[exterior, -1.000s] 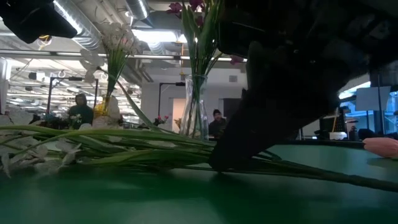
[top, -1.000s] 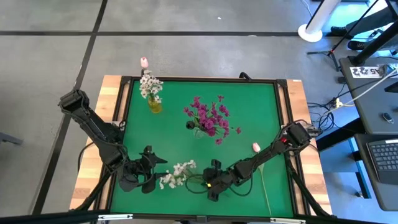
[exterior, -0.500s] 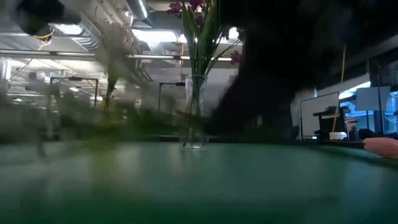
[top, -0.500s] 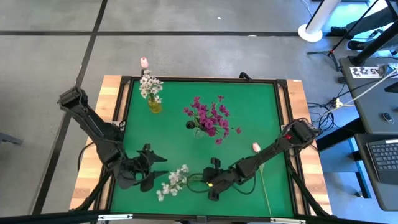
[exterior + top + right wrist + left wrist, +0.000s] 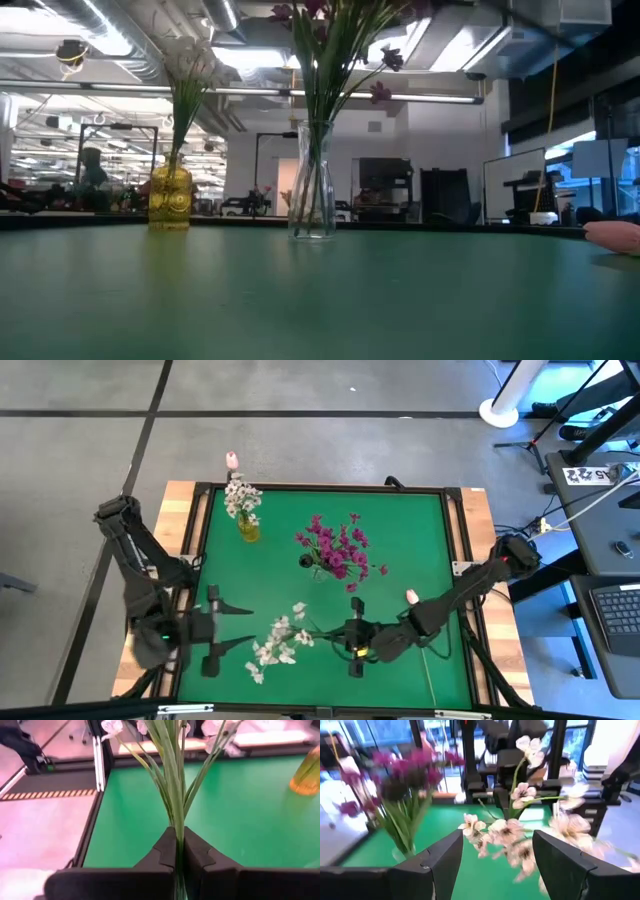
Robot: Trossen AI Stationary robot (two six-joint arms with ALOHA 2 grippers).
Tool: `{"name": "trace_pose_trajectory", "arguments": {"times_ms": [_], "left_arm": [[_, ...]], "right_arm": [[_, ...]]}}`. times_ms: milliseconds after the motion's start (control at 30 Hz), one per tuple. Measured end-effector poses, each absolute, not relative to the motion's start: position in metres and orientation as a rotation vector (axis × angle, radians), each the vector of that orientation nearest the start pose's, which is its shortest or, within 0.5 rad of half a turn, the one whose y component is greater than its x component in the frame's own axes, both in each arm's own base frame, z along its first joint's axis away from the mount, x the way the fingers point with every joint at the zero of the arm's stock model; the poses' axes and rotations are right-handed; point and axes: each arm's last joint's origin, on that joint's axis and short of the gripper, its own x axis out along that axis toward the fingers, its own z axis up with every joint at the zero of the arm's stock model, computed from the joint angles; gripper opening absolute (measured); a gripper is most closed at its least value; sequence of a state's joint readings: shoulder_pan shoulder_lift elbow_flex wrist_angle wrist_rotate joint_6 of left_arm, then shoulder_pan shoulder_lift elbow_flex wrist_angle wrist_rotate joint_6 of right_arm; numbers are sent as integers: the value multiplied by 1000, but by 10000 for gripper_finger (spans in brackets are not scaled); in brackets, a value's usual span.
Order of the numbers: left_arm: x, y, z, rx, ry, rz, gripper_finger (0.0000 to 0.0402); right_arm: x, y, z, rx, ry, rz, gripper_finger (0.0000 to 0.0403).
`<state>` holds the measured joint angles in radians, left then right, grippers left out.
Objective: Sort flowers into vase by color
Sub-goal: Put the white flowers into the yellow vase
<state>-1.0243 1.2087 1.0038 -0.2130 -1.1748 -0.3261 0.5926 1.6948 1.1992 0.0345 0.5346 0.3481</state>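
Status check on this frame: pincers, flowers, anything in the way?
Right pincer shut on the white flower spray stems, lifted off the mat. Left pincer open, rising at the table's left. Yellow vase holds white blossoms; clear vase holds magenta. Nothing in the way.

We see a grey floor (image 5: 300, 450) crossed by dark lines around the wood-edged table (image 5: 183, 510). At right stand a desk with a keyboard (image 5: 620, 607) and a white pillar base (image 5: 497, 410). Ceiling strip lights (image 5: 110, 25) brighten the open office.
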Motion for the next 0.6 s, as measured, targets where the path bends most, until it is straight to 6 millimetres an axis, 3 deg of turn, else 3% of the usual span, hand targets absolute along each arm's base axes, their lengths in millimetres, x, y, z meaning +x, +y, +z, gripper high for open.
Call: {"name": "trace_pose_trajectory", "arguments": {"times_ms": [167,267,433,600], "left_arm": [[131,-211,370,113,76,218,235],[129,-212,373,105,74,206,235],[141,-215,341,28,144,111,235],[151,-207,299,-31,179,178,235]], "right_arm": [[314,198,285,75,305,3,6],[312,196,299,70,237,16,5],[313,197,311,47,136,32,9],[314,197,316,25,91,37,5]]}}
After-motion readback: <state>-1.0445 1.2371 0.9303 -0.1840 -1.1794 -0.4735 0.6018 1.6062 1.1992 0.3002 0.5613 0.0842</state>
